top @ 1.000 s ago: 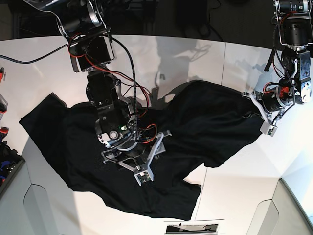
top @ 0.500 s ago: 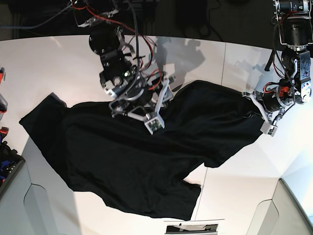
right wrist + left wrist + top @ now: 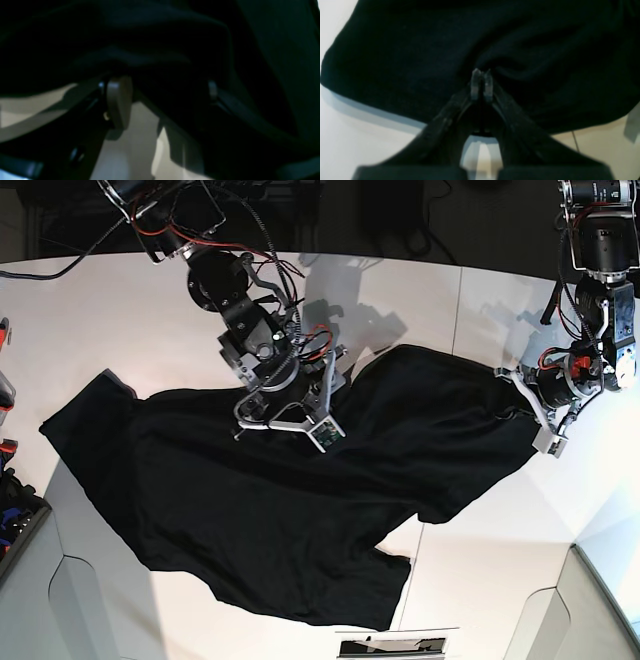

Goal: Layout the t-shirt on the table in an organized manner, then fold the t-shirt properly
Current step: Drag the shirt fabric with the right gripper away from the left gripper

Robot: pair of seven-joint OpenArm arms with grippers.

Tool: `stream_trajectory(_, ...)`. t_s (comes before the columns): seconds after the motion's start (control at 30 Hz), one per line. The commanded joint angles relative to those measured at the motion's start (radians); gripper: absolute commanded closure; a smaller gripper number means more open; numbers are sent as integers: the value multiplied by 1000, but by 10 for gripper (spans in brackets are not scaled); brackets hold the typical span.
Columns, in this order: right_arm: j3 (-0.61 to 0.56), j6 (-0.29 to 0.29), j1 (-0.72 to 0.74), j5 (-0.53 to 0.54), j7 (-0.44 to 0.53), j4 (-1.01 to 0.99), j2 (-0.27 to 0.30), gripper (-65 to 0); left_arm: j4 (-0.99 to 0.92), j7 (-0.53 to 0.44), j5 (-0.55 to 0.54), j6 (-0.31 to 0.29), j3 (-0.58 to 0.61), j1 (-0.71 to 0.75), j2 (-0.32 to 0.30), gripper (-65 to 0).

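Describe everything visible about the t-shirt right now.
The t-shirt is plain black soft cloth, with no print showing from above. It lies spread but rumpled and skewed across the white table, one sleeve reaching the left edge and the cloth lying flat near the front. The left gripper is shut on its right-hand edge, the cloth puckering at the fingertips. The right gripper hangs open at its upper edge, where a fold rises.

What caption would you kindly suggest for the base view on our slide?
Left tool pinches the black t-shirt's edge; open right tool hovers over it on the white table.
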Motion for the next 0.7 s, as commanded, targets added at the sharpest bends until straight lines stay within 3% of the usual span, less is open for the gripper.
stream_trajectory(0.0, -9, -5, 19, 0, -14, 2, -5, -369, 11, -2, -4, -3, -5, -13, -16, -15)
stream_trajectory(0.23, -12, -13, 31, -14, 16, -78, -5, -352, 11, 11, -6, -3, -5, -14, -16, -15)
stream_trajectory(0.47, -12, -15, 32, -32, 16, -101, -5, -112, 11, 13, -11, -3, -5, -22, -17, -15)
stream_trajectory(0.57, -12, -63, 32, -58, -15, -72, -5, 0, 11, 14, -8, -3, -5, -38, -17, -15)
stream_trajectory(0.67, -12, -61, 29, -60, -97, -4, -5, 0, 11, 20, 17, -3, -5, -41, -17, -15)
